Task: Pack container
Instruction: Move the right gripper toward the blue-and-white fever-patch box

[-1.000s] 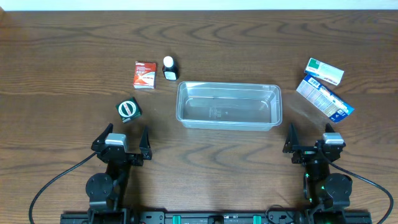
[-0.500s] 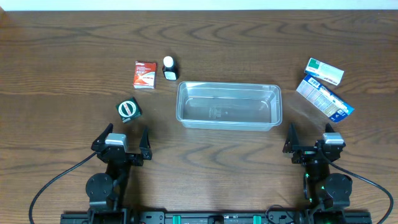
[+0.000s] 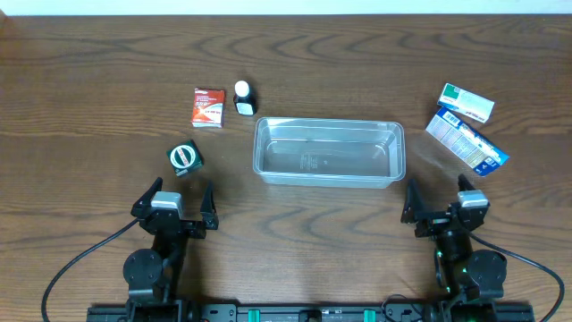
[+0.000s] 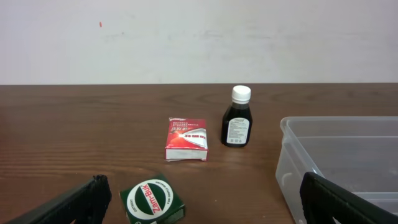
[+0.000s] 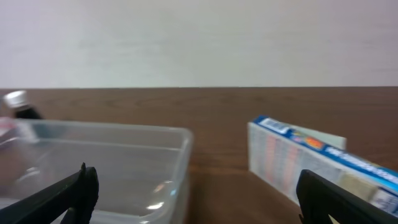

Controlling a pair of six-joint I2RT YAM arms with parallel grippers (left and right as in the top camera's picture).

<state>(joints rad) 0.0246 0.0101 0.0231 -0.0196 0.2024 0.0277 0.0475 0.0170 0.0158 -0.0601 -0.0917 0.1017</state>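
The clear plastic container (image 3: 327, 151) lies empty in the middle of the table; its left end shows in the left wrist view (image 4: 339, 155) and its right end in the right wrist view (image 5: 106, 162). My left gripper (image 3: 175, 204) stands open at the near left, just in front of a green Zam-Buk box (image 3: 185, 157) (image 4: 152, 200). My right gripper (image 3: 438, 197) stands open at the near right, nothing between its fingers, facing the gap between the container and a blue box (image 3: 466, 139) (image 5: 323, 165).
A red and white box (image 3: 208, 106) (image 4: 186, 139) and a dark bottle with a white cap (image 3: 243, 97) (image 4: 237, 117) stand behind the container's left end. A white and green box (image 3: 466, 102) lies at the far right.
The right gripper has shifted slightly left and forward toward the container. The left arm and all objects stay put.
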